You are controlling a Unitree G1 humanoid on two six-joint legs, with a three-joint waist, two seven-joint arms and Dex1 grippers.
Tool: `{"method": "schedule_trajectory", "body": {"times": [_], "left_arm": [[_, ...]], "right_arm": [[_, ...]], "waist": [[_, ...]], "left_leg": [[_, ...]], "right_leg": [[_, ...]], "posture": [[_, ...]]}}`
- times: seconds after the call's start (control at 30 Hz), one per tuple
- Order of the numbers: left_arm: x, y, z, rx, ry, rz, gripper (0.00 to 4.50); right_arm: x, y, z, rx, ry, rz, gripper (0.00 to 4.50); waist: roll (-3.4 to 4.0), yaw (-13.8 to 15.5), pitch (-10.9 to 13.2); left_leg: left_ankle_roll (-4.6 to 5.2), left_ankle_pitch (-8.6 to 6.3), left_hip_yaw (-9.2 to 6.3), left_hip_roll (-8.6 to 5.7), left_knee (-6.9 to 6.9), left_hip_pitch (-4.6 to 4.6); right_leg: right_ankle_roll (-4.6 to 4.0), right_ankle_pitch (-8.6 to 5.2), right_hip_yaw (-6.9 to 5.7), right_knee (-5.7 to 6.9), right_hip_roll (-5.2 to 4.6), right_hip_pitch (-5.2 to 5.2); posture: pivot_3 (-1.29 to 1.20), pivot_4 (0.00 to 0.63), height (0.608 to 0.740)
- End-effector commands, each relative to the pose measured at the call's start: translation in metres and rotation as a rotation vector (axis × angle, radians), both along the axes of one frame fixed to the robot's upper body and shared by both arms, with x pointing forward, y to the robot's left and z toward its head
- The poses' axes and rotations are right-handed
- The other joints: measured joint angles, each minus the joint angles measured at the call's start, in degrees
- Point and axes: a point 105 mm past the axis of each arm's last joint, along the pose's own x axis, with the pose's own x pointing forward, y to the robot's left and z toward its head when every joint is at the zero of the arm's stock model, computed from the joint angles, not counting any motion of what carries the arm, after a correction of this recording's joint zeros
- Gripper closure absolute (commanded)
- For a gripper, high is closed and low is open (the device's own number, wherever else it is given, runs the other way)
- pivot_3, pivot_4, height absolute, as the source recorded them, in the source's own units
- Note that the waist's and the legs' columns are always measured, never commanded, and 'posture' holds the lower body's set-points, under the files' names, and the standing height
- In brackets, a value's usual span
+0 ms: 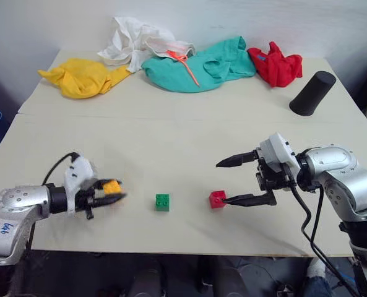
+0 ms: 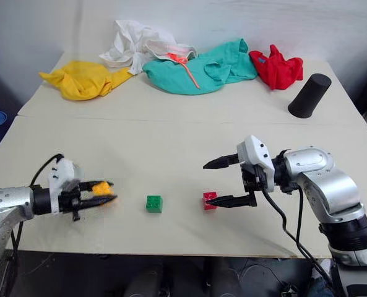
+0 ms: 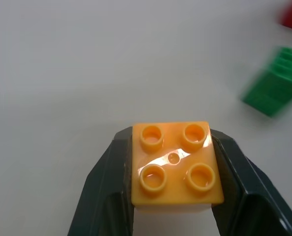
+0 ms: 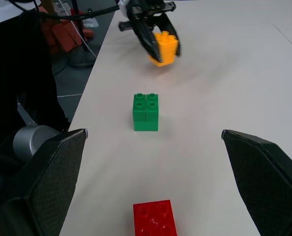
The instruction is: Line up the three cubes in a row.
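Left gripper [image 1: 112, 193] clamped on orange brick [image 3: 174, 163]. Right gripper [image 1: 228, 181] jaws apart beside red brick [image 1: 217, 198]. No legible brick markings.

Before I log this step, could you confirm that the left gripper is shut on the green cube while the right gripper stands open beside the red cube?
Not quite: the left gripper is shut on the orange-yellow cube, as the left wrist view shows. The green cube sits free on the table between the two arms. The rest holds: the right gripper stands open beside the red cube.
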Motion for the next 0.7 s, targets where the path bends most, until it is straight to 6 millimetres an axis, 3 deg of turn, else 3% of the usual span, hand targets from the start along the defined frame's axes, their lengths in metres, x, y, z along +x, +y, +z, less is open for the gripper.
{"method": "schedule_trajectory", "body": {"times": [0.03,0.23,0.47,0.7], "left_arm": [[-0.001,0.008,-0.003,0.099,-0.004,-0.138,2.97],[0.007,0.013,-0.008,0.178,0.009,-0.313,2.97],[0.021,0.009,-0.008,0.157,-0.031,-0.384,2.97],[0.02,0.004,-0.009,0.153,-0.034,-0.437,2.97]], "right_arm": [[-0.003,-0.007,0.007,-0.002,-0.043,-0.019,0.0],[-0.011,-0.013,0.003,-0.005,-0.034,-0.06,0.0],[-0.017,-0.018,0.002,0.001,-0.025,-0.122,0.0],[-0.02,-0.025,-0.004,-0.025,-0.001,-0.143,0.0]], "waist": [[0.01,0.0,0.0],[0.01,0.0,0.0],[0.01,0.0,0.0],[0.0,0.0,0.0]], "left_leg": [[0.0,0.0,0.01,0.0,0.0,0.01],[0.03,-0.01,0.09,0.02,-0.01,-0.09],[0.04,-0.01,0.17,0.04,0.0,-0.09],[0.05,-0.01,0.2,0.05,0.0,-0.08]], "right_leg": [[0.0,0.0,0.0,0.01,0.01,0.0],[0.0,0.0,0.01,0.09,0.11,-0.09],[0.01,0.0,0.05,0.31,0.23,-0.12],[0.01,0.01,0.09,0.33,0.26,-0.12]], "posture": [[0.0,0.15,0.74],[0.0,0.15,0.74],[0.0,0.15,0.74],[0.0,0.15,0.74]]}}
